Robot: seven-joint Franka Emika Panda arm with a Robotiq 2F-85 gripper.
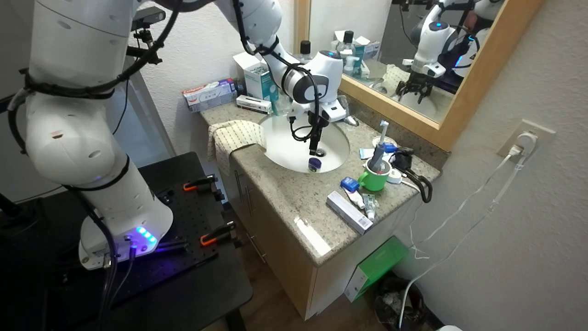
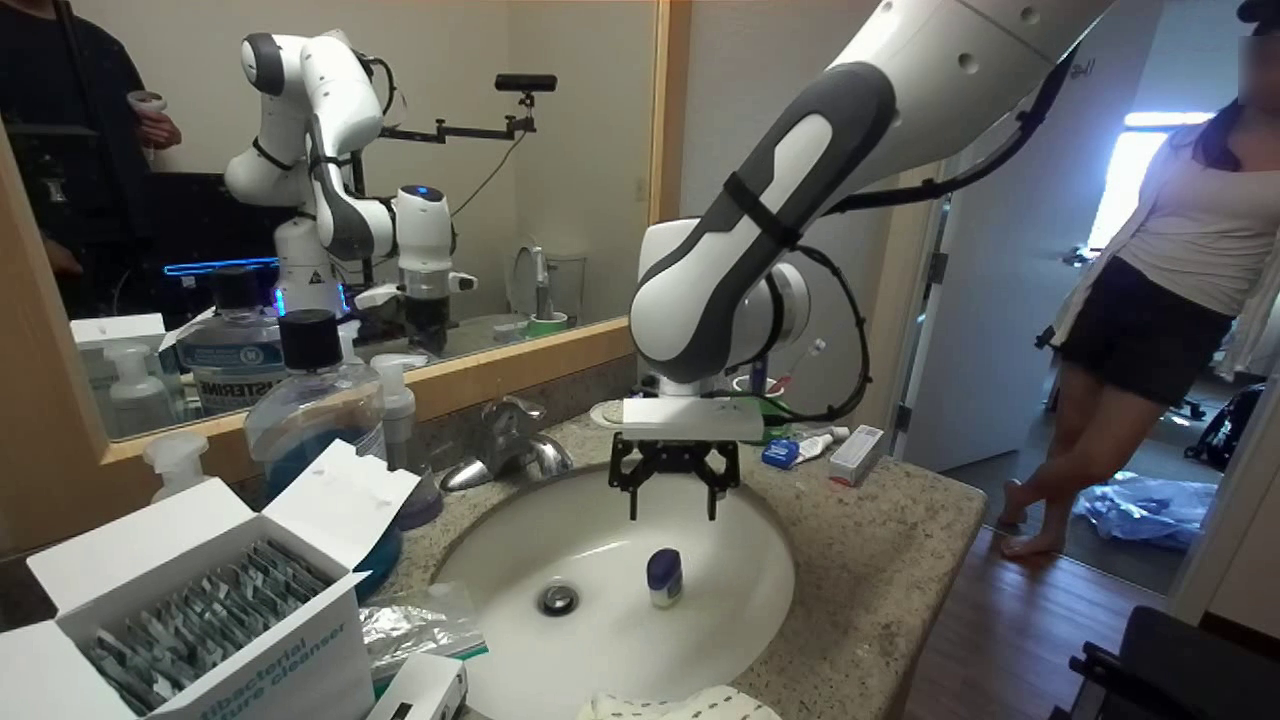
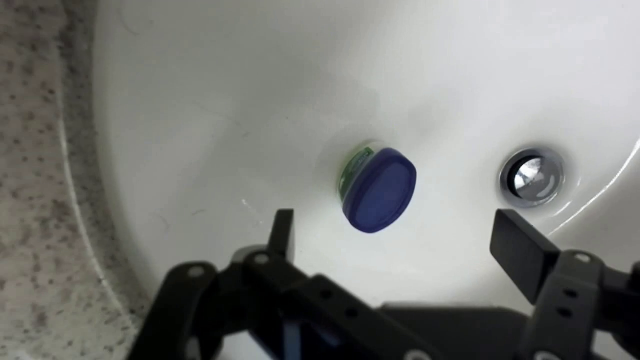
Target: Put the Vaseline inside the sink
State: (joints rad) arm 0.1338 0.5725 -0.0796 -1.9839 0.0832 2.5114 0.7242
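Speckled counter (image 2: 860, 560), “cleanser” box (image 2: 280, 650), LISTERINE bottle (image 2: 315, 415), Vaseline jar (image 2: 664, 577) in sink (image 2: 590, 640), claw (image 2: 672, 510) above with fingers (image 3: 522, 255) wide apart.

Above the back edge of the granite counter (image 1: 289, 188) hangs a wood-framed mirror (image 1: 395, 55) on a pale wall (image 1: 519, 230). Glare (image 1: 312, 236) streaks a front corner, cabinets (image 1: 280, 243) beneath. Past the front edge lie wooden floor (image 2: 1000, 600), an open door (image 2: 1010, 330) and a bright window (image 2: 1122, 185).

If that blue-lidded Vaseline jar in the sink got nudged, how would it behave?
The Vaseline jar would probably slide or tip easily, since it sits on the glossy, curved sink. Its rounded lid suggests it may roll if knocked over. Small beside the gripper, it is likely light.
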